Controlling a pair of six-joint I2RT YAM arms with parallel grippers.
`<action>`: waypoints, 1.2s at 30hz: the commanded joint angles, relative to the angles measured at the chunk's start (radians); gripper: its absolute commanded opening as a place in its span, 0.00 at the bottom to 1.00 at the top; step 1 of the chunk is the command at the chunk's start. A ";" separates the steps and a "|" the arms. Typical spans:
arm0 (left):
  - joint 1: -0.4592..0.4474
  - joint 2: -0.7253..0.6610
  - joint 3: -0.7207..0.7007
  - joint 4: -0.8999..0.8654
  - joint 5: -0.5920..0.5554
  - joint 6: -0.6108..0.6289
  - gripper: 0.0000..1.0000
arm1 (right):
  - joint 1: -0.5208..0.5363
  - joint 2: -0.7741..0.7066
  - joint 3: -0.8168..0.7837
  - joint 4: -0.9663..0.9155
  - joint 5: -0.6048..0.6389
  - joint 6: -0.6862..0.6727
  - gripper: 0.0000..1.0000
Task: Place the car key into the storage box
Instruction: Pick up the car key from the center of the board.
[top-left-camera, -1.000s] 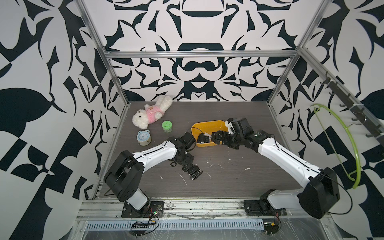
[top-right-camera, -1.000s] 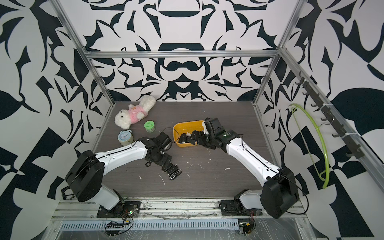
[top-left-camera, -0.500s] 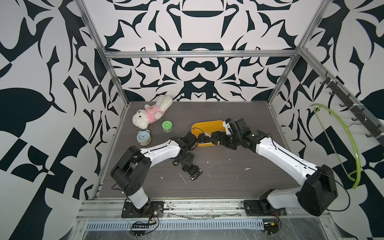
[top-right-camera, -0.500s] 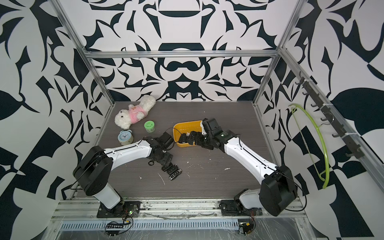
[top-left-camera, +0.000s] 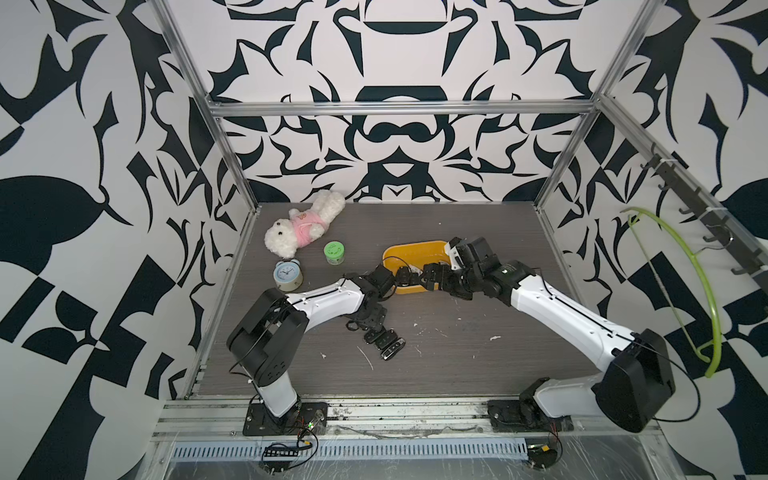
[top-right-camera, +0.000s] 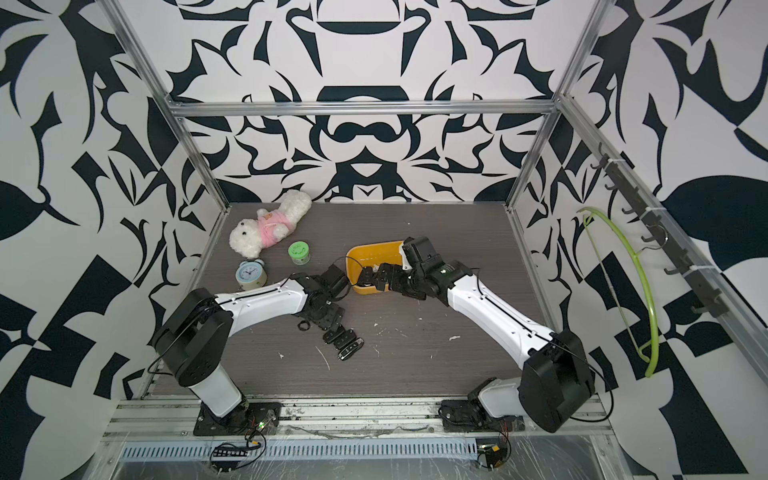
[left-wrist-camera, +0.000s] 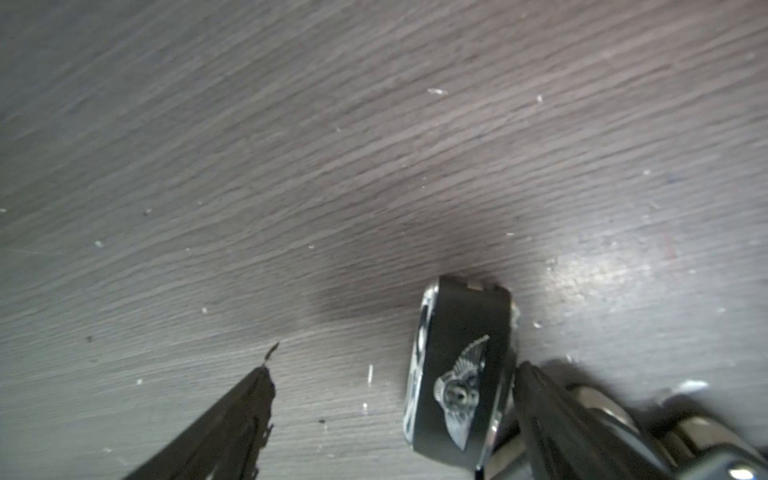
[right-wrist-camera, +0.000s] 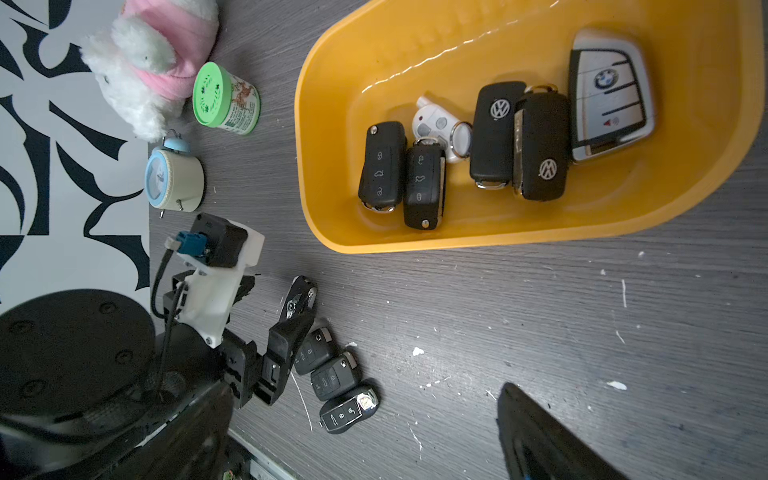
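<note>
The yellow-orange storage box (top-left-camera: 415, 249) (right-wrist-camera: 519, 50) sits mid-table and holds several car keys (right-wrist-camera: 494, 137). Three more black keys (top-left-camera: 387, 342) (right-wrist-camera: 332, 374) lie in a row on the table in front of it. A further black car key (left-wrist-camera: 457, 374) (right-wrist-camera: 297, 297) with a winged emblem lies flat on the table. My left gripper (top-left-camera: 370, 322) (left-wrist-camera: 390, 415) is low on the table, open around that key. The key is against one finger (left-wrist-camera: 552, 424) and far from the other finger (left-wrist-camera: 232, 424). My right gripper (top-left-camera: 419, 278) (right-wrist-camera: 374, 453) hangs open and empty over the box's near rim.
A white plush toy in pink (top-left-camera: 305, 226), a round green jar (top-left-camera: 333, 252) and a small blue alarm clock (top-left-camera: 287, 275) stand at the back left. A green hanger (top-left-camera: 685, 291) is on the right wall. White crumbs dot the dark wood table (top-left-camera: 457, 345).
The left arm's elbow has risen and swung while its gripper stayed low by the keys. The right gripper has drifted a little to the left along the box's near rim.
</note>
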 joint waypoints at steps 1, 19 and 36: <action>0.000 0.009 0.007 0.013 0.079 -0.037 0.94 | 0.008 -0.003 0.013 0.014 0.022 0.004 1.00; 0.000 0.058 -0.012 0.027 0.113 -0.053 0.58 | 0.016 -0.006 0.008 0.009 0.035 0.000 1.00; 0.005 0.060 0.015 -0.019 0.082 -0.026 0.00 | 0.018 -0.007 0.028 -0.001 0.043 -0.006 1.00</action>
